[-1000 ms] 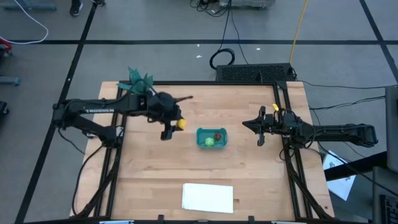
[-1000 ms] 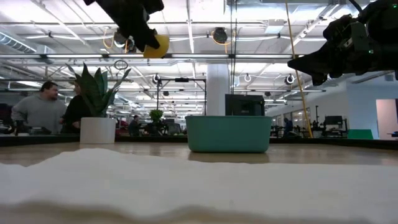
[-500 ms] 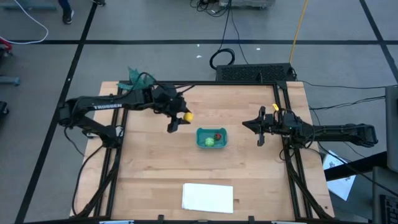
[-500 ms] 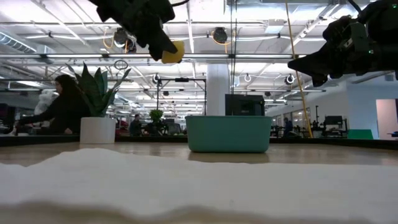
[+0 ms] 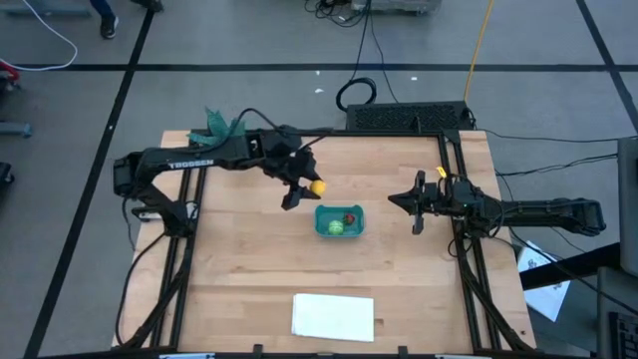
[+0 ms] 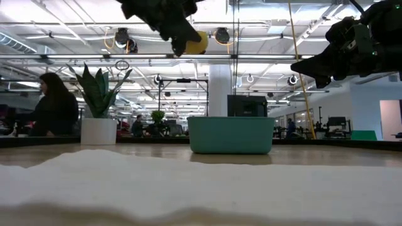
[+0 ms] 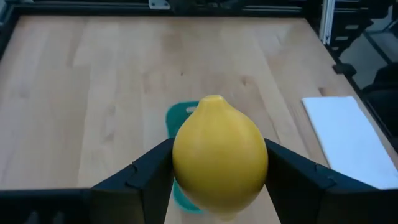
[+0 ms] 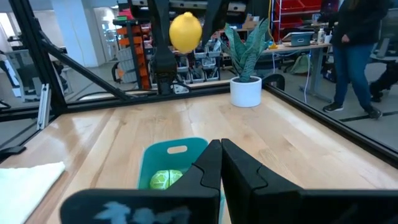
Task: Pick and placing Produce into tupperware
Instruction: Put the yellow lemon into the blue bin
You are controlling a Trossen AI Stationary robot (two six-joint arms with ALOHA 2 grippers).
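Wood table | left claw grips lemon beside tupperware

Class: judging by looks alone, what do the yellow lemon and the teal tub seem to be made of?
Lemon: probably moulded plastic; its skin is smooth, even and matte, without pores. Tub: likely plastic too, with uniform teal colour, rounded corners and a slight sheen.

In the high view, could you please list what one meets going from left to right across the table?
Plant → left tool holding the lemon → blue tub → right tool. The white sheet lies nearer the front edge, overlapping the tub's span, so I leave it out of the order.
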